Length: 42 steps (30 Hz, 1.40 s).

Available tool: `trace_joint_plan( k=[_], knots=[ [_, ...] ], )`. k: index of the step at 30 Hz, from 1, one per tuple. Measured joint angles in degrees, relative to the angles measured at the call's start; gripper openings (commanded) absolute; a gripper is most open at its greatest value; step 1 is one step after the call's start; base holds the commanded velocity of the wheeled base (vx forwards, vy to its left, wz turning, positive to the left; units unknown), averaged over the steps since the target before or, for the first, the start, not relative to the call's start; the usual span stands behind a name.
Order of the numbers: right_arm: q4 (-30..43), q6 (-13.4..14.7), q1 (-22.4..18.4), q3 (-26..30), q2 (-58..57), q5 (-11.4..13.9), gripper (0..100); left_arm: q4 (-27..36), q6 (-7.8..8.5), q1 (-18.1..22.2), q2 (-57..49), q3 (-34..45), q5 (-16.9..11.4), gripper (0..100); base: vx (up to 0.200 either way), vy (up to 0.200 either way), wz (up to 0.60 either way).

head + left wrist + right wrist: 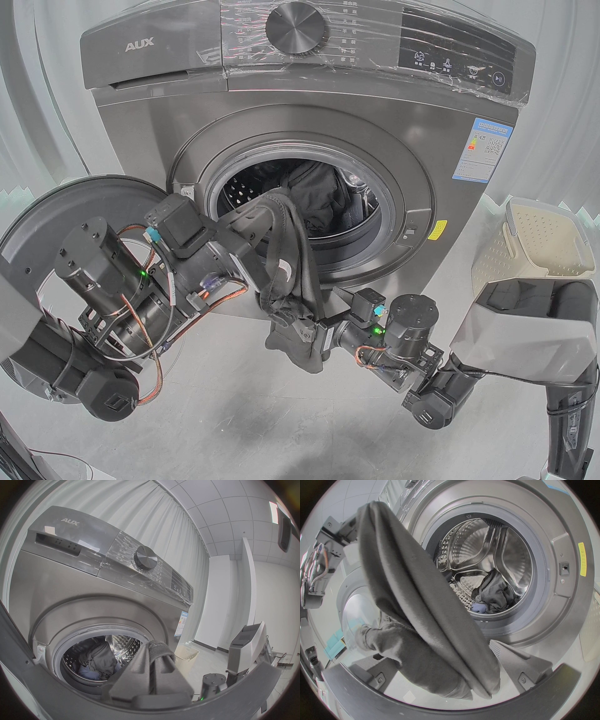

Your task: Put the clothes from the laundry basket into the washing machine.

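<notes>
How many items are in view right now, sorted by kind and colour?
Dark grey garment on the left gripper: 1
Dark clothing bundle in the steel drum: 1
Pale blue item in the drum: 1
Cream perforated plastic laundry basket: 1
Grey front-loading washing machine: 1
Total: 5

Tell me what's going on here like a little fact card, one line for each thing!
Washing machine: front-loader, its door swung open on the robot's left
Inside the drum: dark clothes already lying there
Dark garment: hanging in front of the drum opening, between the two grippers
Left gripper: shut on the garment's upper end, at the drum's rim
Right gripper: lower down, fingers apart, the garment hanging between them
Laundry basket: cream, on the robot's right, beside the machine
</notes>
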Motion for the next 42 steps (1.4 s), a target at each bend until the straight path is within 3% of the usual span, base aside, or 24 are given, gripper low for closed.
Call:
trace_joint_plan(
  k=[13, 22, 23, 34, 42],
  knots=[
    [1.00, -0.13, -2.07, -8.98, 6.49, 0.00, 100, 0.02, 0.06, -0.22, -1.35, 0.00, -1.13, 0, 0.000, 0.000, 0.00],
    [1.04, -0.17, -2.27, -10.75, 8.56, -0.09, 100, 0.00, -0.22, -0.09, -2.19, -0.44, -1.13, 0, 0.000, 0.000, 0.00],
    [1.04, -0.17, -2.27, -10.80, 8.74, -0.09, 0, 0.02, -0.22, -0.07, -2.23, -0.50, -1.13, 0, 0.000, 0.000, 0.00],
    [0.60, -0.17, -3.18, -10.47, 9.02, -0.04, 0, 0.02, -0.52, 0.96, -2.41, -0.61, -1.12, 0, 0.000, 0.000, 0.00],
    [-0.66, -0.44, -7.69, -6.67, 6.23, 0.35, 0, 0.13, -0.93, 4.58, -2.10, -0.41, -1.38, 0, 0.000, 0.000, 0.00]
  ],
)
